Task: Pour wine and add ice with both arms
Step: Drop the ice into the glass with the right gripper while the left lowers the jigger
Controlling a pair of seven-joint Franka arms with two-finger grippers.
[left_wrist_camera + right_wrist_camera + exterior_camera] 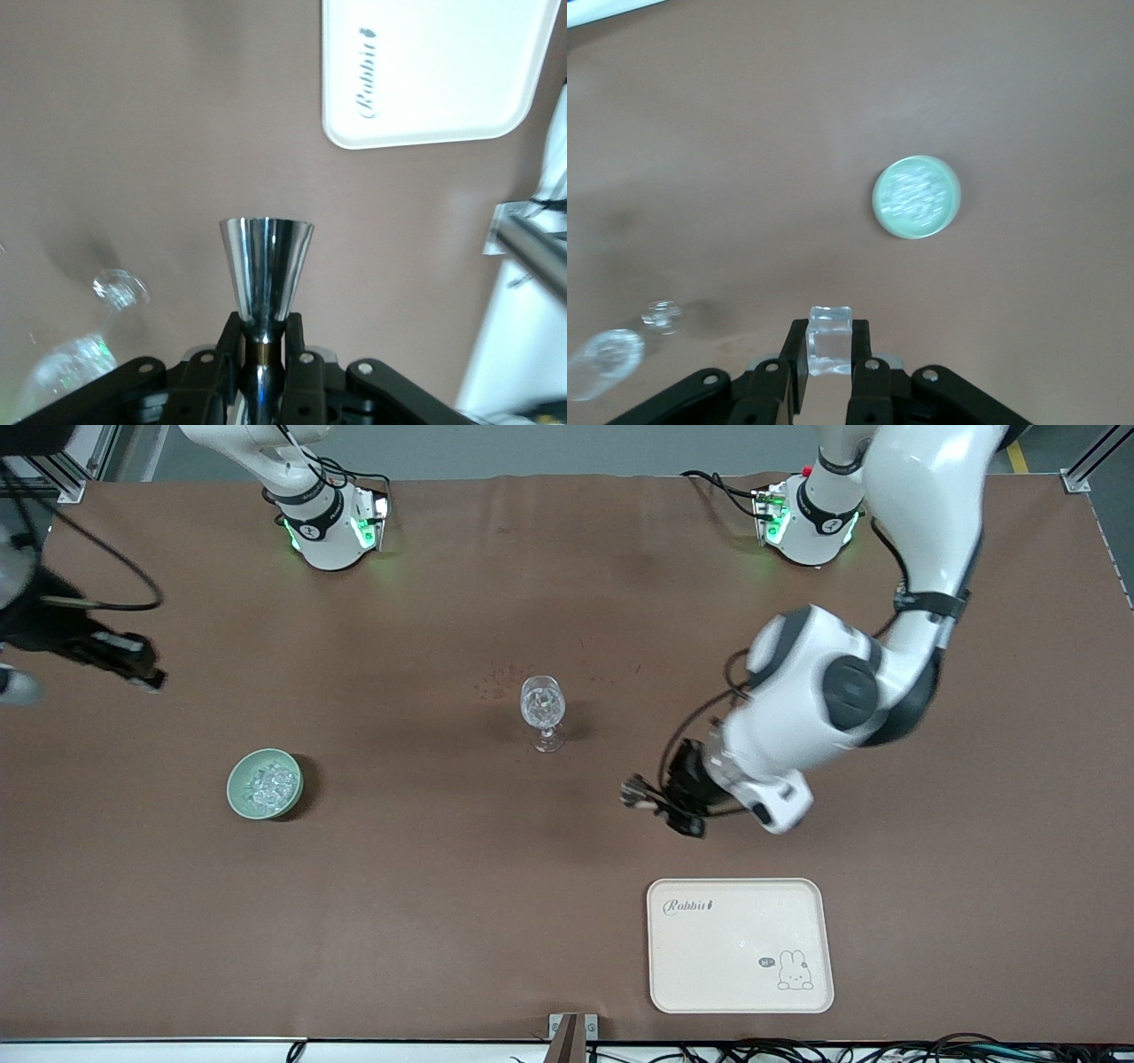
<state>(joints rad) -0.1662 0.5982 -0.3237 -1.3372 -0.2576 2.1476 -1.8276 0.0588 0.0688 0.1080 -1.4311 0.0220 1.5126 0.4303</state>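
- While my left end effector hangs over bare worktop between the glass and the tray, it pinches the narrow waist of a shiny metal jigger
- In the left wrist view the jigger's flared cup points away from my fingers, which press on it from both sides
- In the front view this end effector shows dark at the wrist of my left arm
- My right end effector pinches one clear ice cube between its fingers
- In the front view the right end effector is up at the right arm's end of the worktop, dark and blurred at the frame edge
- The bowl stands on the worktop toward the right arm's end, nearer the front camera than the glass, and holds more ice
- The glass stands upright near the middle of the worktop, well apart from the bowl and the tray
- The glass holds clear ice
- The tray, with its rabbit drawing, lies near the worktop's front edge toward the left arm's end
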